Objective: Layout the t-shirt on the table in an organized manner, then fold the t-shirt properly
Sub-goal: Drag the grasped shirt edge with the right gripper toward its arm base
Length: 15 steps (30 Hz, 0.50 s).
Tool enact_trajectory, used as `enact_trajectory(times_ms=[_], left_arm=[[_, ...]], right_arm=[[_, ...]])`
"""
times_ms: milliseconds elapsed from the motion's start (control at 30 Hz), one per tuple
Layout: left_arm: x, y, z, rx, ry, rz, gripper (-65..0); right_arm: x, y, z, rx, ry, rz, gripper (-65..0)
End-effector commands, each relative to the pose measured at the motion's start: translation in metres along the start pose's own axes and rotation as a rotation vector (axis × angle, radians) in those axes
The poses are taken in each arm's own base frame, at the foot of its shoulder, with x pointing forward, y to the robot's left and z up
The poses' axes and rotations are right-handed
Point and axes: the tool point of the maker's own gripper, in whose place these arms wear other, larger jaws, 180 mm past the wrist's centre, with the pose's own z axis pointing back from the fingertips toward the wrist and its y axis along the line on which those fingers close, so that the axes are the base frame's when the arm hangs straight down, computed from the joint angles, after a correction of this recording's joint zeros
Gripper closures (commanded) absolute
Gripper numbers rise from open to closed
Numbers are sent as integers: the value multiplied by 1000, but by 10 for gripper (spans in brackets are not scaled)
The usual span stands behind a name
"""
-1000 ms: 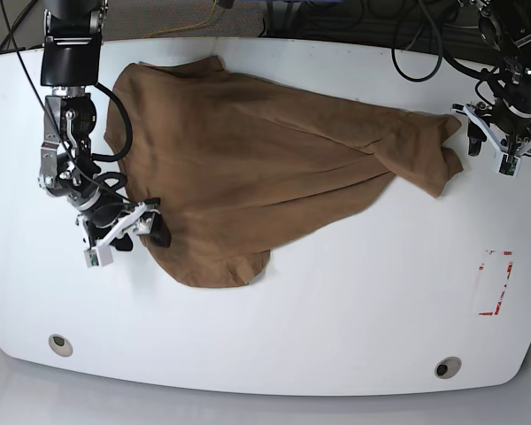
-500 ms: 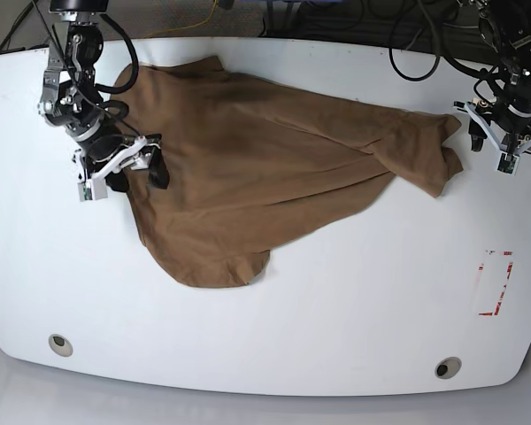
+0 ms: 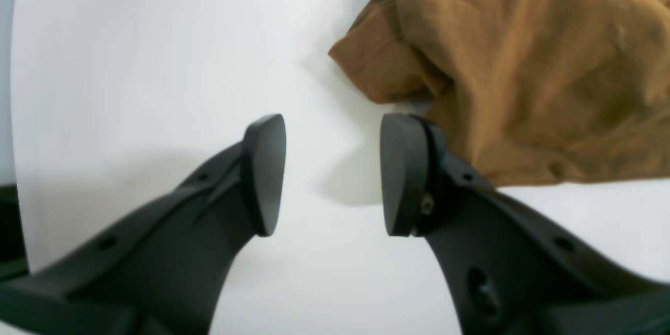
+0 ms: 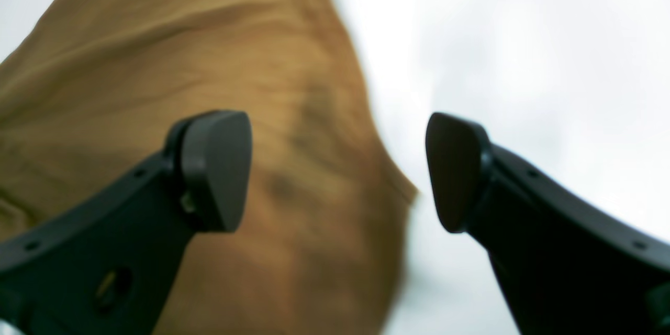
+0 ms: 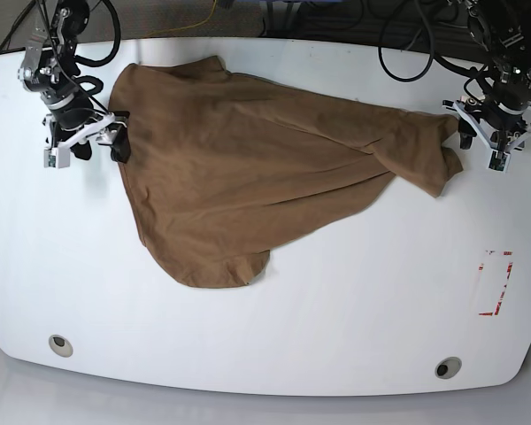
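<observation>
The tan-brown t-shirt (image 5: 248, 168) lies wrinkled and slanted across the far half of the white table (image 5: 336, 301). My right gripper (image 5: 99, 147) is open at the shirt's far-left edge. In the right wrist view it (image 4: 335, 172) hangs above the blurred shirt edge (image 4: 209, 63), holding nothing. My left gripper (image 5: 480, 140) is open just beside the bunched right end of the shirt. In the left wrist view it (image 3: 330, 175) is over bare table, with one finger (image 3: 400, 172) next to the shirt's hem (image 3: 523, 63).
A red dashed rectangle (image 5: 496, 283) is marked near the table's right edge. Two round grey holes (image 5: 60, 344) (image 5: 447, 367) sit near the front corners. Cables run behind the far edge.
My right gripper has moved from the shirt's lower-left edge up to its far-left edge, open throughout. My left gripper has shifted slightly toward the shirt's right end. The shirt has barely moved.
</observation>
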Motion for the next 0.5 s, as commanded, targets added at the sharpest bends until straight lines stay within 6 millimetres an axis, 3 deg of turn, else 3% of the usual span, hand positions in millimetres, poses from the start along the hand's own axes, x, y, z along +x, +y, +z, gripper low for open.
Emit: enact_trajectory(times_ms=[0, 133, 367, 467], left_arm=[[12, -3, 1, -10, -37, -22, -276], [12, -6, 0, -16, -35, -23, -276], [11, -5, 1, -12, -35, -21, -276], [11, -4, 1, -11, -35, -20, -276]], right_arm=[[6, -8, 10, -10, -25, 17, -498], [-5, -10, 15, -3, -5, 21, -499], [-48, -14, 16, 10, 73, -47, -499], [-58, -17, 20, 12, 80, -61, -499]])
